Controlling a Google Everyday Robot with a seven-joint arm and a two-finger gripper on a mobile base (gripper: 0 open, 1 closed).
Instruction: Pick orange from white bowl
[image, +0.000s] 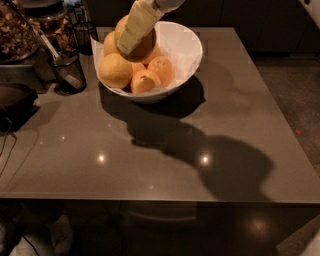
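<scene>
- The cream-coloured, two-finger gripper (132, 37) reaches down from the top edge into the wide, glossy white bowl (192, 46), at the bowl's left rear.
- It lies slantwise across the front of a round, shadowed orange (146, 47) on top of the fruit pile and touches it. The claw is closed; whether it really has hold of that orange, I cannot tell.
- Just below and to the left sits a second large pale yellow-orange fruit (115, 71), against the bowl's near-left wall.
- Two smaller deep-orange fruits (161, 70) rest side by side in the bowl's front.
- The bowl stands at the far left part of a smooth grey-brown tabletop (75, 150).
- A small dark mesh cup (67, 75) stands just left of the bowl, apart from it.
- A broad dark shadow (220, 167) runs from the bowl across the table toward the near right.
</scene>
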